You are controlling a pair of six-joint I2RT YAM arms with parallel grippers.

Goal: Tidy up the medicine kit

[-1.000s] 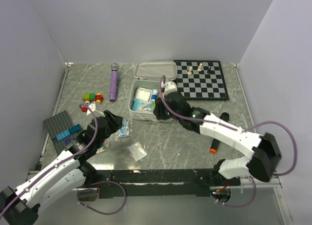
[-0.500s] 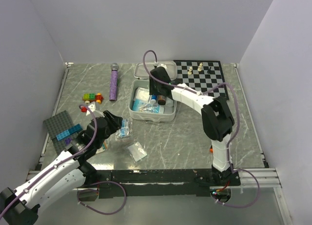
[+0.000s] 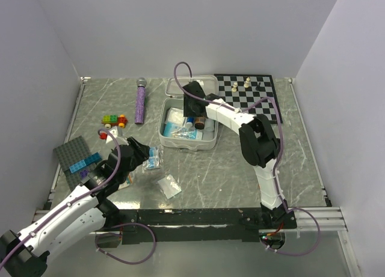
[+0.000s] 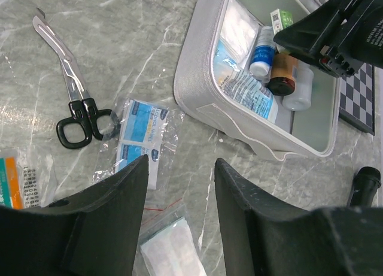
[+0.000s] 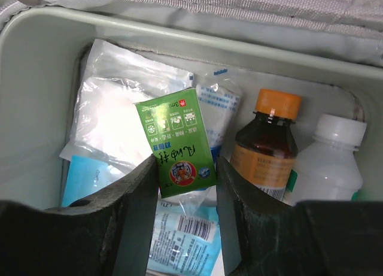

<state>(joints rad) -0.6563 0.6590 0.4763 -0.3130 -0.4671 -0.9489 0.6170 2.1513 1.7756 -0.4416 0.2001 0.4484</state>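
Showed medicine kit [image 3: 186,143] open at far middle, part-filled with bottles [image 5: 266,147]. Clamped green sachet [image 5: 173,138] in right gripper [image 5: 184,168] above it. Held left gripper [image 4: 179,165] spread, empty, over unpacked packets [image 4: 140,135] and scissors [image 4: 75,99], near left.

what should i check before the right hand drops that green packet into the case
1. The lid of the case is open: ok.
2. The right hand is over the case's inside: ok.
3. The green packet is gripped by that hand: ok.
4. The packet is clear of the brown bottle and the white bottle: ok.
5. Flat room underneath: cannot tell, pouches lie there.
6. The left hand is open and outside the case: ok.
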